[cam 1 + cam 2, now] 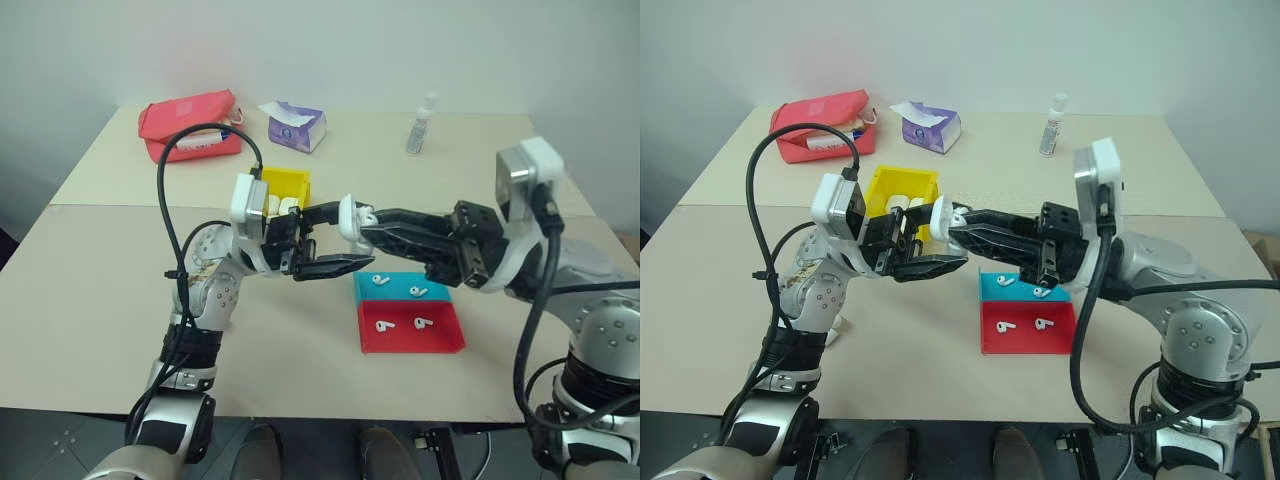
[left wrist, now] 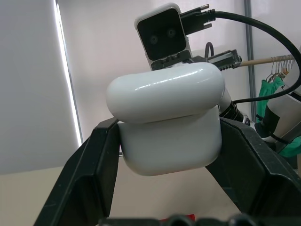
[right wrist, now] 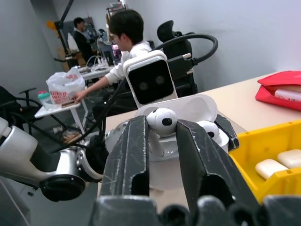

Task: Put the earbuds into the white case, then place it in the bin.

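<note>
My left gripper (image 1: 355, 237) is shut on the white case (image 2: 169, 141), holding it above the table with the lid (image 2: 164, 92) flipped open. My right gripper (image 3: 162, 124) meets it from the right, opening around an earbud (image 3: 162, 118) whose stem points down into the case. Another earbud (image 3: 209, 129) sits in the case beside it. Just behind the left hand stands the yellow bin (image 1: 285, 183), and inside it lie two other white cases (image 3: 268, 167). Several loose earbuds (image 1: 384, 325) lie in the teal and red tray (image 1: 445, 343) below the right gripper.
At the back of the table are a red pouch (image 1: 190, 125), a purple tissue pack (image 1: 295, 127) and a small clear bottle (image 1: 422, 125). A seam (image 1: 100, 205) runs across the tabletop. People sit at desks (image 3: 127, 42) in the room beyond.
</note>
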`<act>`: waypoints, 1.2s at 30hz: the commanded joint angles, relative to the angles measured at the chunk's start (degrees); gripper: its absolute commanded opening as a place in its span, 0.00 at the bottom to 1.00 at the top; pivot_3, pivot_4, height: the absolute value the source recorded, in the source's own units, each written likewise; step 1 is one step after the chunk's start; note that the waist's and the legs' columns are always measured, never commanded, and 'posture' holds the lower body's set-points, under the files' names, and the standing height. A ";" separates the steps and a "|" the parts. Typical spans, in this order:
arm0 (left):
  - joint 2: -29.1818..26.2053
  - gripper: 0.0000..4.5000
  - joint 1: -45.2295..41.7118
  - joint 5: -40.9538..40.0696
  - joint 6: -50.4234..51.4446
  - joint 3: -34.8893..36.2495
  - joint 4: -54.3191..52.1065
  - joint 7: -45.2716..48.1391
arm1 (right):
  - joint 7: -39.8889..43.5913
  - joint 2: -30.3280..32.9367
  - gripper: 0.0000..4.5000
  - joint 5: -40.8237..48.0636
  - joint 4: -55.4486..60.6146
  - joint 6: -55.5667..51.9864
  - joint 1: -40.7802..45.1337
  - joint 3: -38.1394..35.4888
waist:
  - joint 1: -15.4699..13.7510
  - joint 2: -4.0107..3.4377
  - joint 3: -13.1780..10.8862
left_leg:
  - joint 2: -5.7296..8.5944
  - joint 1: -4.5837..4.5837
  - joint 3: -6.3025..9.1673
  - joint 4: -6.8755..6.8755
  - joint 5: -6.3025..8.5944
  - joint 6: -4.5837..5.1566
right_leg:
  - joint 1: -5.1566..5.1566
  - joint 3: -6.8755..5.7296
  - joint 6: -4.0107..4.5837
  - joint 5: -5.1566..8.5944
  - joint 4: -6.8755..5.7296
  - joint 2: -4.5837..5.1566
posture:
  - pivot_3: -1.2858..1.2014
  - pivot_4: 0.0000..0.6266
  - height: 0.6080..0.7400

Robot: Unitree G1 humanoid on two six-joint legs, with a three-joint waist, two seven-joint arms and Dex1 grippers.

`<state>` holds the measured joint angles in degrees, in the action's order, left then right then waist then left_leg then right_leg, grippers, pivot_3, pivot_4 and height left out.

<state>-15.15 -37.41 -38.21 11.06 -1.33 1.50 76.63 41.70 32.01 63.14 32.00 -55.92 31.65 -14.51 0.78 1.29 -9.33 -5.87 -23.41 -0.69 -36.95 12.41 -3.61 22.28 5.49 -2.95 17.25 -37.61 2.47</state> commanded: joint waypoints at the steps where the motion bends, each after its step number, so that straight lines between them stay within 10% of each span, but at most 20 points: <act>1: 0.16 0.64 -0.77 -0.26 -1.73 0.60 0.19 0.80 | 1.03 1.59 0.51 -0.48 0.94 3.01 -0.38 0.72 | -0.01 0.00 0.00 | 0.00 0.00 0.00 0.00 0.00 0.00 | 0.00 -0.01 0.00 0.00 0.00 0.00 | 0.52 0.24 1.00; 6: 0.23 0.64 -0.68 -0.30 -2.04 0.44 0.16 0.76 | 0.66 3.04 0.90 0.25 0.55 4.23 -0.72 1.14 | -0.02 0.00 0.00 | 0.00 -0.01 0.00 0.00 0.00 0.00 | 0.00 -0.01 0.00 0.00 0.02 0.00 | 0.52 0.24 1.00; 14: 0.48 0.64 -1.27 0.56 -3.93 0.71 3.59 2.22 | 1.37 4.87 0.90 4.33 0.51 4.40 -1.35 0.08 | -0.03 0.00 0.00 | 0.00 -0.01 0.00 0.00 0.00 0.00 | 0.00 0.00 0.00 0.00 0.02 0.00 | 0.52 0.24 1.00; 27: 2.50 0.64 -1.52 9.11 -6.65 -3.23 4.97 -4.32 | -2.33 11.13 0.00 1.01 -3.87 2.50 10.71 4.25 | -0.02 0.00 0.00 | 0.00 0.01 0.00 0.01 -0.01 0.02 | 0.01 0.00 0.00 0.00 0.00 0.00 | 0.52 0.24 1.00; 36: 3.16 0.64 -2.56 11.10 -6.43 -5.75 4.20 -5.36 | 8.43 22.02 0.00 -13.40 -5.72 -2.72 28.21 24.18 | -0.05 -0.02 -0.01 | -0.01 -0.14 -0.02 0.06 0.01 0.04 | 0.20 0.01 0.01 0.00 0.08 0.00 | 0.52 0.24 1.00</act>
<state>-12.11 -38.71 -26.96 5.71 -7.20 7.54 71.07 47.97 53.25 52.26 26.38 -58.06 58.54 8.20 0.73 1.27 -9.34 -5.88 -23.57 -0.72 -36.90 12.42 -3.57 22.48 5.50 -2.94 17.26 -37.53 2.47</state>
